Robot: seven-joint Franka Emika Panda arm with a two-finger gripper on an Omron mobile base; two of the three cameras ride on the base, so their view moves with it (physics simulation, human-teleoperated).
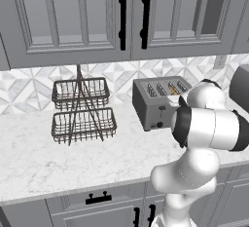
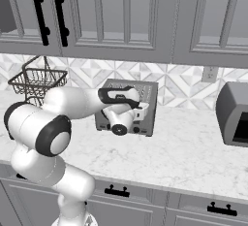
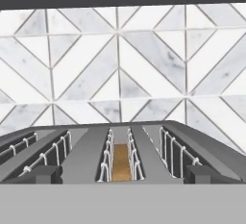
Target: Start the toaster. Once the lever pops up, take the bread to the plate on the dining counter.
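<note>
The gripper [image 3: 120, 174], jaws wide and empty, hangs at the toaster's [image 1: 154, 103] front edge, near the worktop's [image 1: 73, 162] back. The bread [image 3: 120, 163] sits just ahead in a slot running away toward the wall.

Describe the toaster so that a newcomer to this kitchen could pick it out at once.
On the marble worktop under the grey wall cabinets, look right of the two-tier wire basket. The toaster is the boxy grey one with four top slots.
</note>
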